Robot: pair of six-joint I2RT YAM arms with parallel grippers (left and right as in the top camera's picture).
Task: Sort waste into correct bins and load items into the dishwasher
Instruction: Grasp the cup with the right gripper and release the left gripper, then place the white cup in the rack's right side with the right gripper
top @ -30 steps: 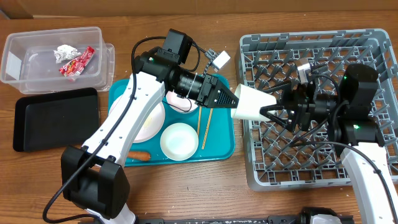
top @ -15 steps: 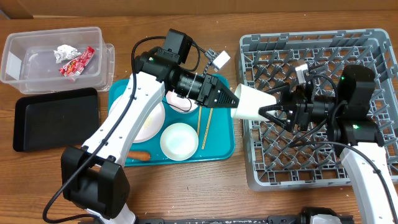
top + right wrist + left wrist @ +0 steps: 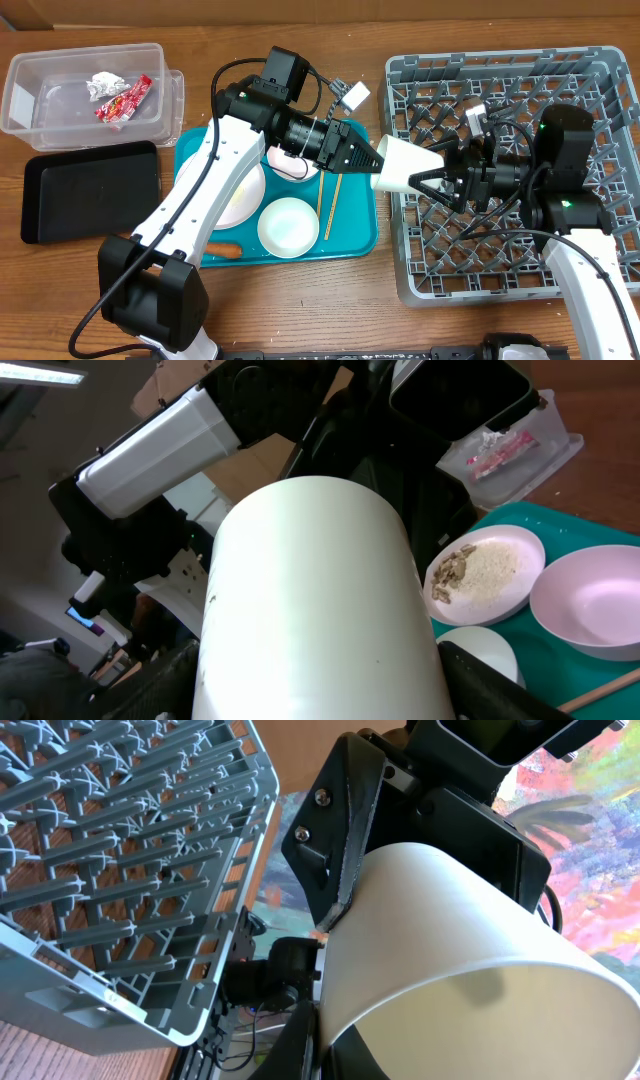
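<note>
My left gripper is shut on the rim of a white cup and holds it on its side in the air, between the teal tray and the grey dish rack. My right gripper is open, its fingers either side of the cup's base end. In the right wrist view the cup fills the space between the fingers. In the left wrist view the cup is pinched at its rim by the left gripper.
The teal tray holds a plate with rice crumbs, a bowl, chopsticks and a carrot. The clear tub holds crumpled paper and a red wrapper. A black tray lies in front of it.
My right gripper has moved slightly left, farther along the cup, with its fingers still straddling it. The left arm and the cup have stayed still.
</note>
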